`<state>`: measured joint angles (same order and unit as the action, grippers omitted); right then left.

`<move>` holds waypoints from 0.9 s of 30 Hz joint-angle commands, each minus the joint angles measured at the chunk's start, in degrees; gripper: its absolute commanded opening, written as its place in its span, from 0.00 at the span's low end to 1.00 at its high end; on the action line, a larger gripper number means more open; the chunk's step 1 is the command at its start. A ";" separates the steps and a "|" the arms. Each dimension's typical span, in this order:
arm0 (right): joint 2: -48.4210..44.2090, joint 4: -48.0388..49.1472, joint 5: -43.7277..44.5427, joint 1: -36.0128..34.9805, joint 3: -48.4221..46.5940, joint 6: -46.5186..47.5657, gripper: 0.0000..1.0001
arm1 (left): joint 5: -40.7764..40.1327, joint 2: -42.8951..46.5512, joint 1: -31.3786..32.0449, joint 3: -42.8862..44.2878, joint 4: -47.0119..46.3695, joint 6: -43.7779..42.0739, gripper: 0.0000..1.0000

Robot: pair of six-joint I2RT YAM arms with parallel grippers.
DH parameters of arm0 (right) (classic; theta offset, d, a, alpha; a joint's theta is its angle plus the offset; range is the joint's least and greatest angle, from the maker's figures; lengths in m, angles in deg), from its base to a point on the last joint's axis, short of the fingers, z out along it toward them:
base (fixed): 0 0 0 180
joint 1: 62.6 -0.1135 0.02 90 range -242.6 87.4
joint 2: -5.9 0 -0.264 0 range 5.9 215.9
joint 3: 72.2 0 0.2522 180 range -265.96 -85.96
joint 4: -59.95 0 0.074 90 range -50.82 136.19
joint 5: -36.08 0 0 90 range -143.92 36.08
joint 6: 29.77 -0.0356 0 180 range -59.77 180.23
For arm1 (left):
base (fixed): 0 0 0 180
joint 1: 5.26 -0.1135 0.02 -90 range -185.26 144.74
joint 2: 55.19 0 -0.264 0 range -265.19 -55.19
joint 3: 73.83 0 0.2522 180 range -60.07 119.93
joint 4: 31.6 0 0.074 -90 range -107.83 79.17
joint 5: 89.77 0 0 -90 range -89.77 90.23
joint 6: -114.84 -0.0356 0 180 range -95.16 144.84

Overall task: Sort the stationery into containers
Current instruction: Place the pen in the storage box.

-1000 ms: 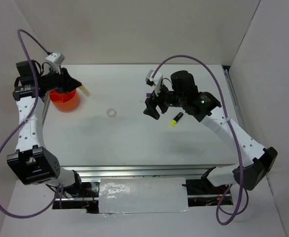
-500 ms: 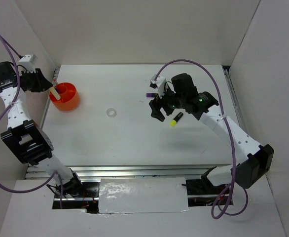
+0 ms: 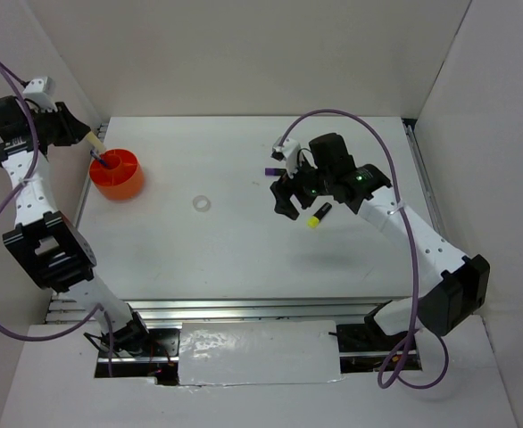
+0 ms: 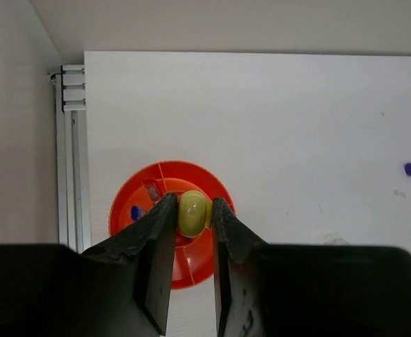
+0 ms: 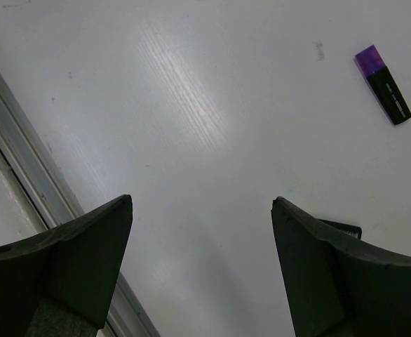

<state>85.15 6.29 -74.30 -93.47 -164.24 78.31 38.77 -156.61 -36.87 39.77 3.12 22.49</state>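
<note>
My left gripper (image 3: pixel 76 134) is shut on the pale yellow stick (image 3: pixel 95 144), held over the orange-red cup (image 3: pixel 133 185) at the far left. In the left wrist view the stick (image 4: pixel 192 215) sits end-on between the jaws (image 4: pixel 193 201) above the cup (image 4: pixel 184 167), which holds a blue item (image 4: pixel 136 211) and a small clear-red one (image 4: pixel 151 189). My right gripper (image 3: pixel 285 201) is open and empty above the table (image 5: pixel 202 210). The purple marker (image 3: pixel 269 174) (image 5: pixel 382 93), the black-yellow highlighter (image 3: pixel 319 215) and the white tape ring (image 3: pixel 203 204) lie on the table.
White walls close in the table at the back and both sides. A metal rail (image 4: pixel 71 147) runs along the table's left edge beside the cup. Another rail (image 5: pixel 44 196) shows in the right wrist view.
My left arm has swung back to the far left with the stick, whose lower end now points into the cup. My right gripper has shifted slightly right.
</note>
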 commanded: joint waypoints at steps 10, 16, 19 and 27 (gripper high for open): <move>2.76 1.67 -0.98 0.46 -0.12 -0.07 0.86 | -2.77 -6.14 6.03 7.48 -6.98 4.99 0.00; 2.76 0.96 -0.89 1.78 0.85 -0.07 0.86 | -7.68 -8.78 10.25 7.92 -4.87 0.79 0.00; 2.76 0.70 -1.24 2.57 0.94 -0.07 0.86 | -10.15 -9.49 11.66 7.57 -4.16 -0.46 0.00; 3.55 0.35 -1.24 3.80 0.76 0.02 0.86 | -15.69 -11.25 12.90 8.10 -1.88 -2.48 0.00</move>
<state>88.03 6.31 -74.74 -90.30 -163.52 78.25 25.79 -167.35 -24.20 45.43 1.48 22.05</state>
